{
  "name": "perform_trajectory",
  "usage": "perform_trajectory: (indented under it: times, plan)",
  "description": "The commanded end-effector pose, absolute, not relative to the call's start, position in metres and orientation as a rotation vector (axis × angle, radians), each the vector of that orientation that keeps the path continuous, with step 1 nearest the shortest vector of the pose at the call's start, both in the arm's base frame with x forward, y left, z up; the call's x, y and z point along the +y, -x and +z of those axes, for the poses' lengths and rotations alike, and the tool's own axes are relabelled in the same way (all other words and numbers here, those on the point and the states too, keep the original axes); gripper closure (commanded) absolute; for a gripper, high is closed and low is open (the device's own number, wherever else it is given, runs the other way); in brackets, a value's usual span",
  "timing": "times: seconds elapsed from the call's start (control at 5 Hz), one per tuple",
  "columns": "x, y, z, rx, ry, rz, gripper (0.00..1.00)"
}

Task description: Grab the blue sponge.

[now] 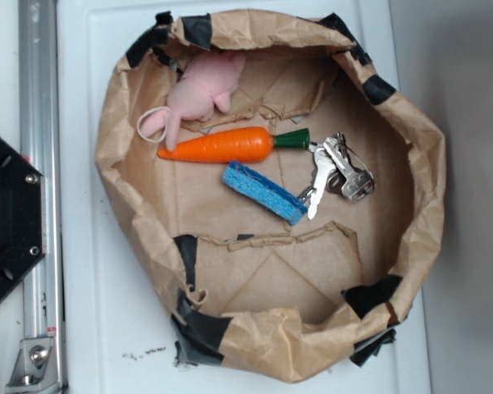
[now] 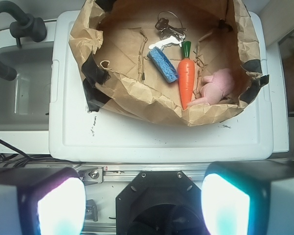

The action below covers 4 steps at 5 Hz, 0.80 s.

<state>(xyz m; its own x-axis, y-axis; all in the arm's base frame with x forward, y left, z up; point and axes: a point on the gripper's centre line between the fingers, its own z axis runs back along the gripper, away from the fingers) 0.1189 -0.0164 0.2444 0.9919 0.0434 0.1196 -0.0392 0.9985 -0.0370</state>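
The blue sponge (image 1: 264, 192) lies flat inside a crumpled brown paper bag (image 1: 426, 213), just below the orange toy carrot (image 1: 230, 145) and left of a bunch of keys (image 1: 338, 171). In the wrist view the sponge (image 2: 163, 65) lies left of the carrot (image 2: 186, 78), far ahead of me. My gripper (image 2: 144, 203) is open and empty, its two fingers wide apart at the bottom corners, held high above the robot's black base (image 2: 161, 200). The gripper itself does not show in the exterior view.
A pink plush toy (image 1: 198, 92) lies in the bag above the carrot. The bag's raised, taped walls surround all items. The bag rests on a white lid (image 2: 156, 137). A metal rail (image 1: 41, 180) and the black base (image 1: 8, 217) are at the left. A grey sink (image 2: 19, 93) stands beside the lid.
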Motion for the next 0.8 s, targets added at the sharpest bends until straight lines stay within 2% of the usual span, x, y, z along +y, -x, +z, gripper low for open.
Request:
perform_trajectory:
  times: [0.0,0.2,0.4,0.6]
  plan:
    - [-0.016,-0.119,0.244,-0.121,0.035,0.041,0.0]
    - [0.004,-0.169,0.212,-0.219,-0.05,0.051,0.0]
    - [0.013,-0.216,0.186,-0.266,-0.115,0.04,0.0]
    - [0.009,-0.243,0.162,-0.305,-0.093,-0.038,0.0]
